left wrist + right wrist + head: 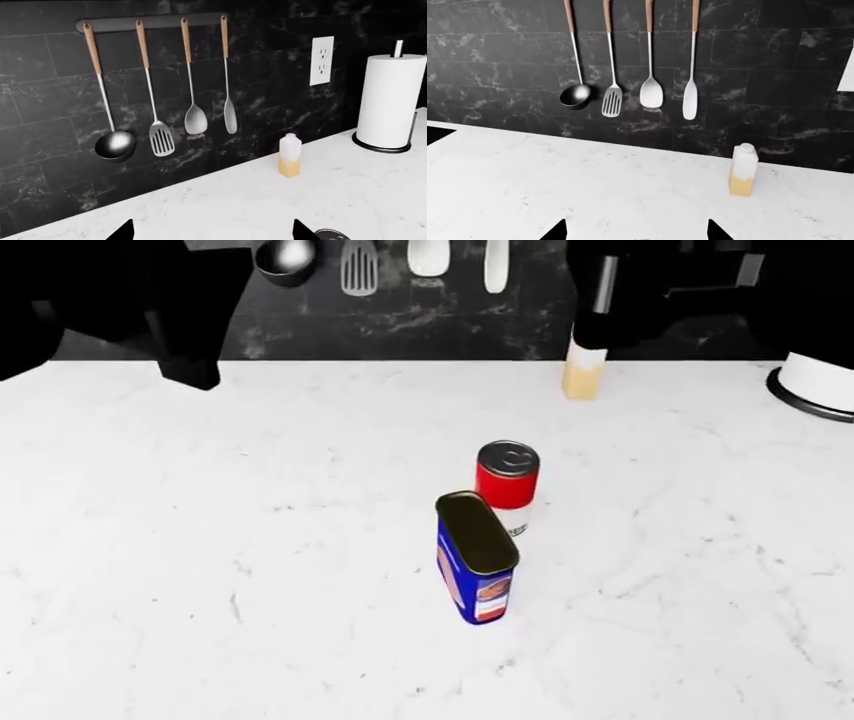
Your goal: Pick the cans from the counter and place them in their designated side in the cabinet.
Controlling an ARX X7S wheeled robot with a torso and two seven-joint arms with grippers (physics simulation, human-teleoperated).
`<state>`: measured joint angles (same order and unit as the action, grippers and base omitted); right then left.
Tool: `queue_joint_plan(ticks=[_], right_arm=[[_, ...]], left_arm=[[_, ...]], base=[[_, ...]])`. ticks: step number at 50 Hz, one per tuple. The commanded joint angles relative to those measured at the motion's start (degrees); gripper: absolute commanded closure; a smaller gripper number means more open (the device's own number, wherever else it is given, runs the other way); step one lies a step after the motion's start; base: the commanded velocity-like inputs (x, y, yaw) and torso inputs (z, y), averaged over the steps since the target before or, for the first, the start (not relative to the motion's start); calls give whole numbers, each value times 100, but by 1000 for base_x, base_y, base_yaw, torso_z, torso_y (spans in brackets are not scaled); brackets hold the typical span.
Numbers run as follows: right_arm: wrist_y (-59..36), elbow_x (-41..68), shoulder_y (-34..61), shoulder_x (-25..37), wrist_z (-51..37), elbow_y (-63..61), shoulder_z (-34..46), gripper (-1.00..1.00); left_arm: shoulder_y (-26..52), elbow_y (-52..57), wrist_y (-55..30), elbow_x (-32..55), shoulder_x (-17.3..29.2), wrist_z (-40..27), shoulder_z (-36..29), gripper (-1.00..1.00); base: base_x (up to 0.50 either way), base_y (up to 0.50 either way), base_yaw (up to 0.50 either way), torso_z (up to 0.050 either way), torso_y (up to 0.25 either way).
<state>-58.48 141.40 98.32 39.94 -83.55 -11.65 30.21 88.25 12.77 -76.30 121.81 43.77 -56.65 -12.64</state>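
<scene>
Standing mid-surface (200,540), well back from its rear edge, the red-and-white soup can (507,486) nearly touched the blue oblong tin (475,560); both grippers' fingers (123,231) (555,231) were spread, gripping nothing

White marble-look surface (200,540) with faint grey veins. Blue oblong can (475,560) with gold lid and red-and-white label. Red-and-white round can (507,486) with grey lid. White and tan carton-like bottle (289,155). Black marbled wall tiles (760,75) streaked with pale veins. Silver utensils (160,135) with tan wooden handles. White paper towel roll (390,100) on black base. White wall outlet (321,60).
</scene>
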Motion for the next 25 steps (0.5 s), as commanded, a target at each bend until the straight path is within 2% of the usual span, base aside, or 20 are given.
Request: queue_joint_plan(ticks=[1,25], right_arm=[[85,-23,-3,85,80,-81,63,-100],[192,-76,9,157,255,-136,181,-100]], left_arm=[[-39,73,107,55,31,-9,-30,-100],[-144,170,261,83,65,31,-87,-100]], base=[[387,0,0,0,0],[380,0,0,0,1]])
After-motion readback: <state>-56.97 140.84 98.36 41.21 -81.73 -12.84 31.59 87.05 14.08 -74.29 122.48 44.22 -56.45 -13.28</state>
